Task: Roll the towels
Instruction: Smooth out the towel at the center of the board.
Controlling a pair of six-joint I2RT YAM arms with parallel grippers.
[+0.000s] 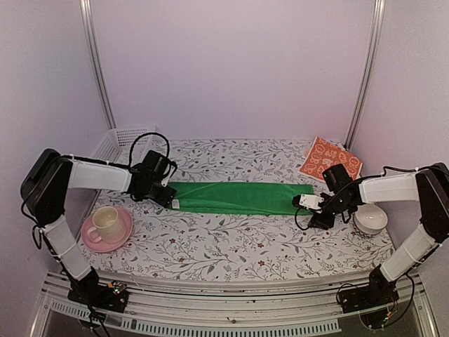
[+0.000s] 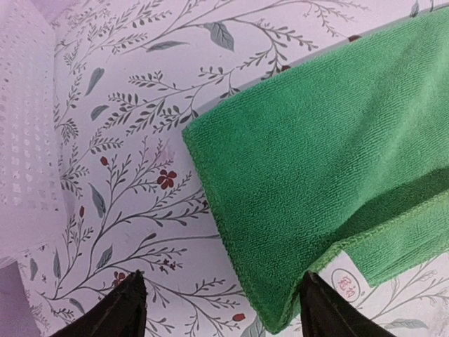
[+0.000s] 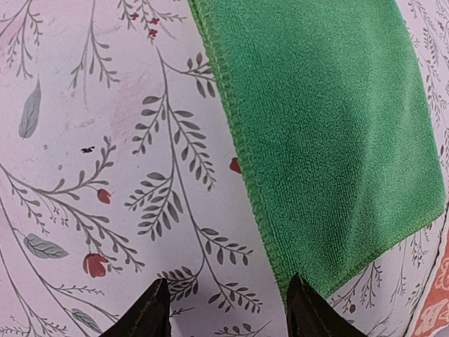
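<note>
Floral tabletop (image 1: 231, 246), green towel (image 1: 238, 198) (folded) between left claw (image 1: 167, 196), right claw (image 1: 311, 204)

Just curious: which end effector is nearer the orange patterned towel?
Right. Right end effector: close, just in front of the orange towel. Left end effector: far across the green towel.

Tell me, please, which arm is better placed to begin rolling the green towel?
Probably left: the left end effector is open astride a corner of the green towel, whereas the right end effector frames mostly tablecloth beside the towel's edge.
</note>
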